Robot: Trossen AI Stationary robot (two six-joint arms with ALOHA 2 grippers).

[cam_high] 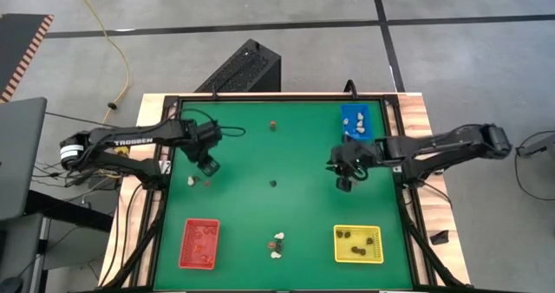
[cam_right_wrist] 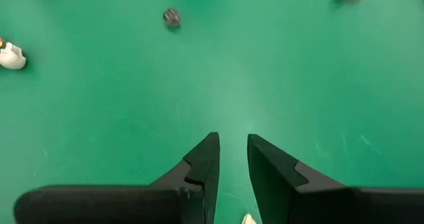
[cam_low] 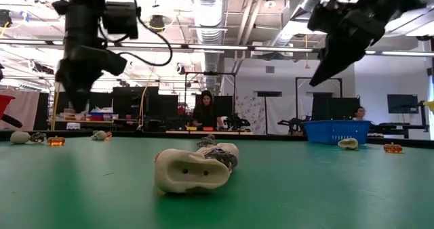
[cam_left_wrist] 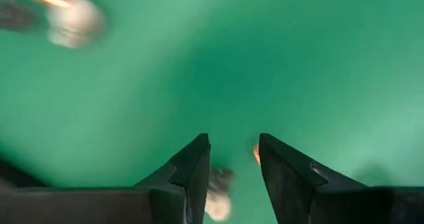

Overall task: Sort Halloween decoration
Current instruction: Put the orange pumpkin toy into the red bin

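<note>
Small trinkets lie scattered on the green mat. Three sit by my left gripper, a whitish one, a dark one and a reddish one. A dark one lies mid-mat, another near the far edge, and whitish ones near the near edge, large in the low view. My left gripper hovers open above the mat; a whitish trinket shows on the mat between its fingers. My right gripper hovers right of centre, open by a narrow gap. A whitish bit shows between its fingers.
A blue tray with whitish trinkets sits at the far right. A red tray with reddish ones is near left, and a yellow tray with dark ones near right. A person sits in the room beyond the table.
</note>
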